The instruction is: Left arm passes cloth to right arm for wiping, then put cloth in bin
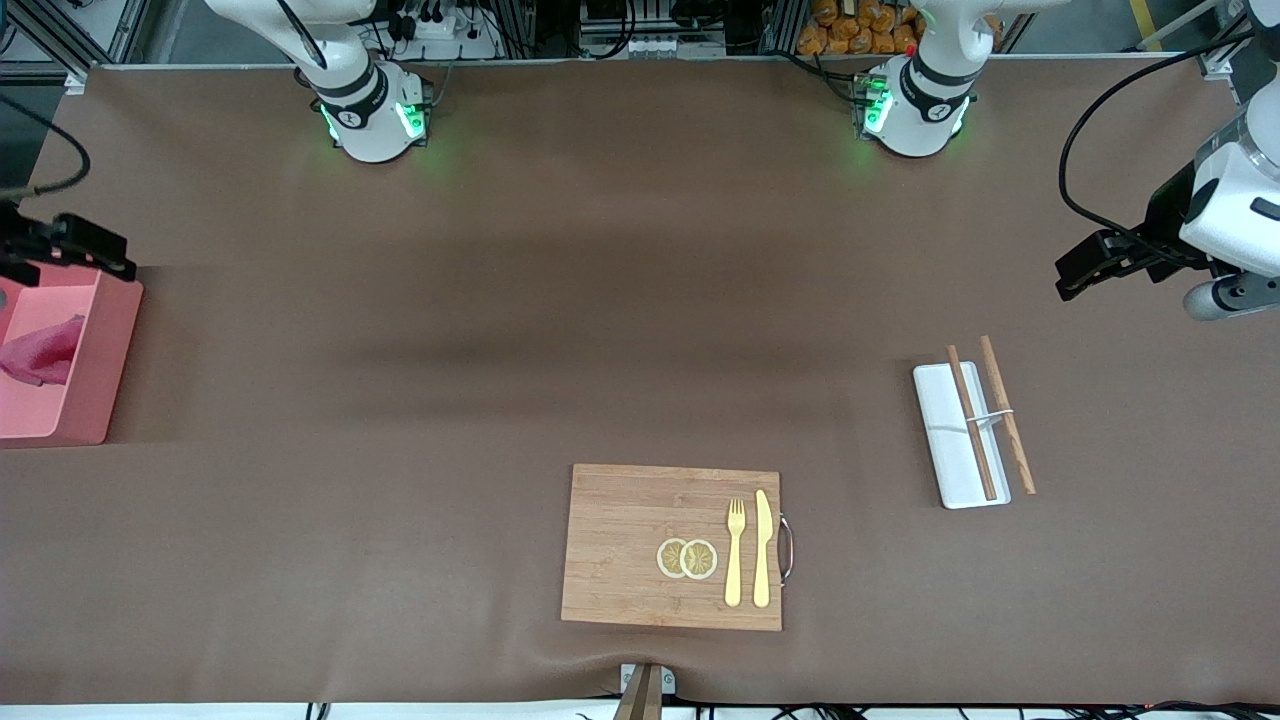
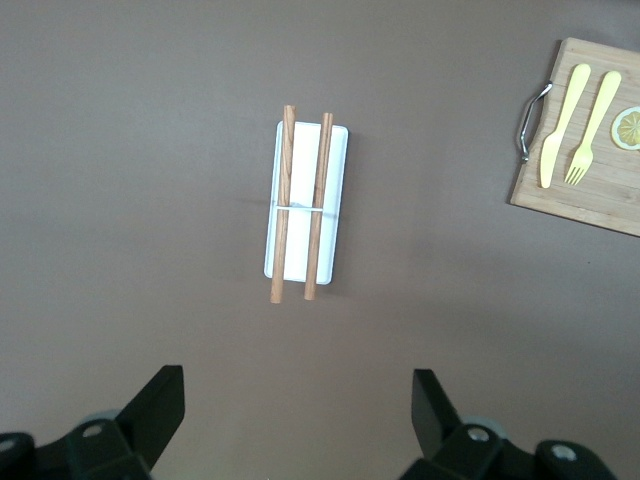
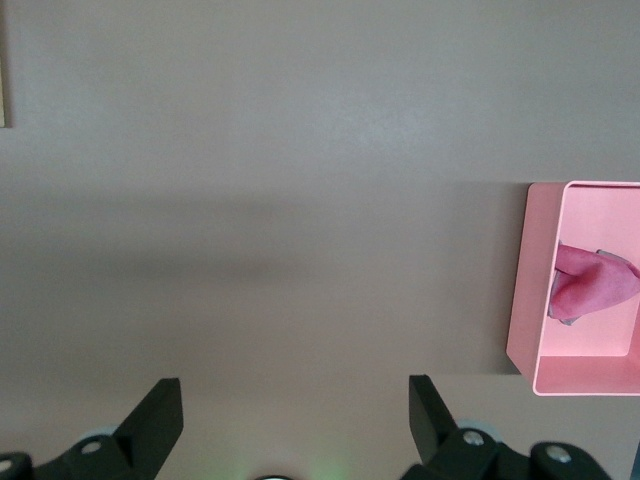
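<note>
The magenta-pink cloth (image 1: pixel 42 355) lies crumpled inside the salmon-pink bin (image 1: pixel 105 370) at the right arm's end of the table. It also shows in the right wrist view (image 3: pixel 590 285), inside the bin (image 3: pixel 522 290). My right gripper (image 1: pixel 100 252) hangs open and empty in the air over the bin's rim on the side toward the robots' bases. Its jaws (image 3: pixel 295 420) stand wide apart over bare table beside the bin. My left gripper (image 1: pixel 1075 275) is open and empty, up in the air at the left arm's end of the table, and its jaws (image 2: pixel 298 420) stand wide apart.
A flat white tray (image 1: pixel 940 430) with two wooden chopsticks (image 1: pixel 1005 415) lies toward the left arm's end; it shows in the left wrist view (image 2: pixel 338 160). A wooden cutting board (image 1: pixel 620 540) with lemon slices (image 1: pixel 687 558), a fork (image 1: pixel 735 550) and a knife (image 1: pixel 762 548) lies near the front edge.
</note>
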